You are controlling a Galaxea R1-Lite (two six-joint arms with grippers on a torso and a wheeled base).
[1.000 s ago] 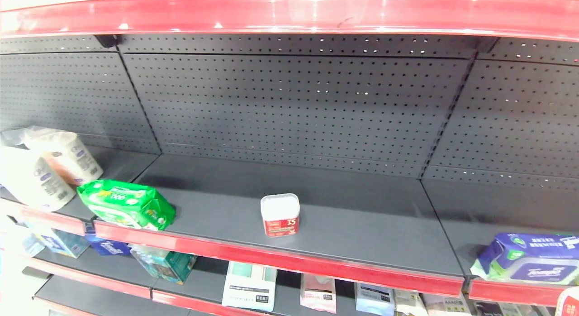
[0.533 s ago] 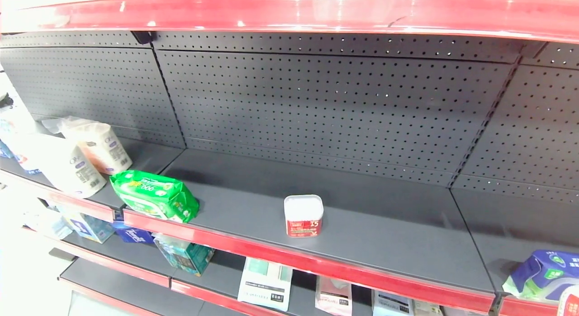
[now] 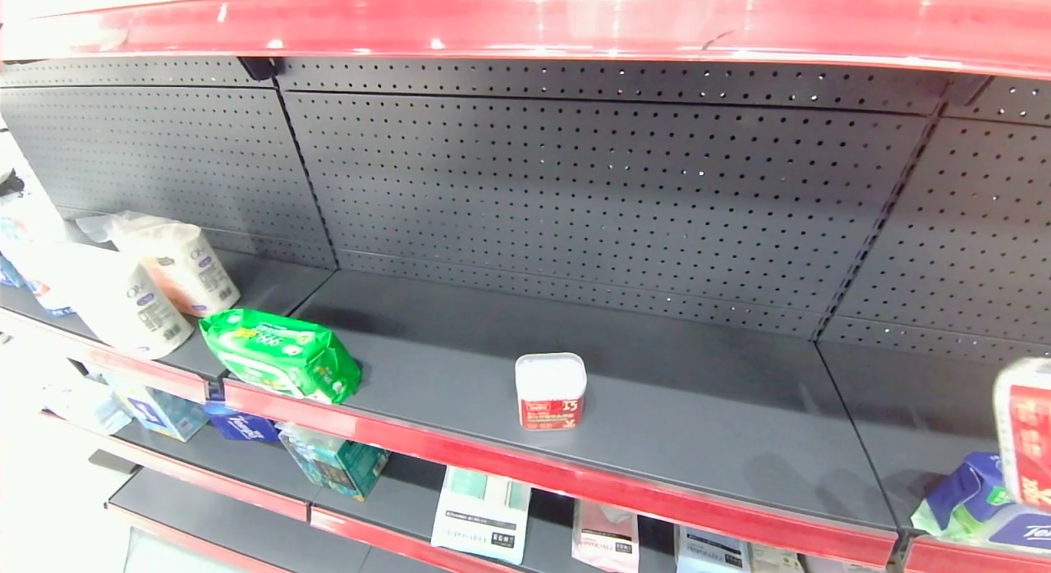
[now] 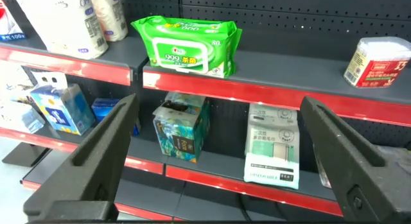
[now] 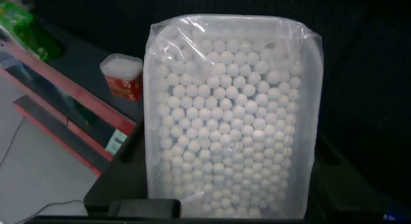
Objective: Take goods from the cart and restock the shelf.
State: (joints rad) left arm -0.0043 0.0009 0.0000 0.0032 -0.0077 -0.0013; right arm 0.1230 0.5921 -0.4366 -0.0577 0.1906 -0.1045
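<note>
A rounded, clear plastic swab box point(image 5: 231, 115), packed with white cotton tips, was clamped in the right gripper point(image 5: 231, 185) and held upright, long axis vertical, over the right end of the grey metal shelf point(image 3: 698, 425). A second swab box point(image 3: 551, 391) was stood mid-front edge. One soft green wipes pack point(image 3: 279, 354) was laid further left along that edge. The left gripper point(image 4: 218, 153) was spread wide, with nothing held.

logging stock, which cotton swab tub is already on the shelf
The tub standing mid-shelf; the other tub is held in the right pincer.
</note>
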